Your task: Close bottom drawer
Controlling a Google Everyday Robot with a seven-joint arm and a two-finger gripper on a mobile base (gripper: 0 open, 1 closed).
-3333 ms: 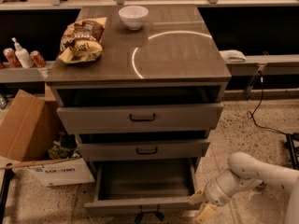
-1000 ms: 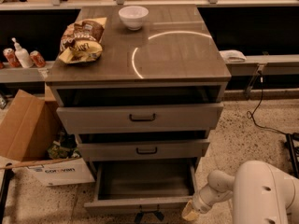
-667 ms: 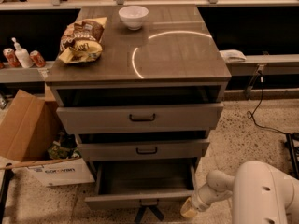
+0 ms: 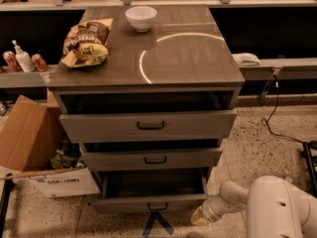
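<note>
The bottom drawer [image 4: 148, 202] of the grey wood-grain cabinet stands partly open, with a narrow front, a small black bar handle [image 4: 157, 207] and a dark inside. The middle drawer [image 4: 151, 158] and the tall top drawer [image 4: 148, 124] above it are also pulled out a little. My gripper [image 4: 198, 216] is low at the bottom right, by the right end of the bottom drawer's front. The white arm [image 4: 267, 207] runs off to the right behind it.
A white bowl [image 4: 141, 18] and a chip bag [image 4: 86, 42] lie on the cabinet top. An open cardboard box [image 4: 34, 152] stands on the floor at left. Bottles and cans [image 4: 22, 59] sit on a left shelf. A black cable [image 4: 272, 108] trails on the floor at right.
The bottom drawer has slid inward and shows less of its inside. My gripper has followed it toward the cabinet at its right front corner.
</note>
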